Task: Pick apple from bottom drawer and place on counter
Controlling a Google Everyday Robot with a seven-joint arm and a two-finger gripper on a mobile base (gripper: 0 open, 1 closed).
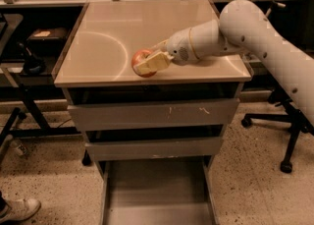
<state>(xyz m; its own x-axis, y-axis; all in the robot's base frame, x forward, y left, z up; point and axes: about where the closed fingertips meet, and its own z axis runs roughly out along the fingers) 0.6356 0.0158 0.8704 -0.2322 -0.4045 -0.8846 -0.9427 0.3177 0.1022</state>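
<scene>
Gripper [147, 64] clamped on the apple [137, 58], counter [108, 22] just beneath it and the open bottom drawer [157, 192] well below; advise seating the apple back from the front edge before release.

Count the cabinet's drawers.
3: top drawer under the counter, middle drawer beneath it, bottom drawer pulled open, lowest. The gripper holds the apple at the counter's front.
</scene>
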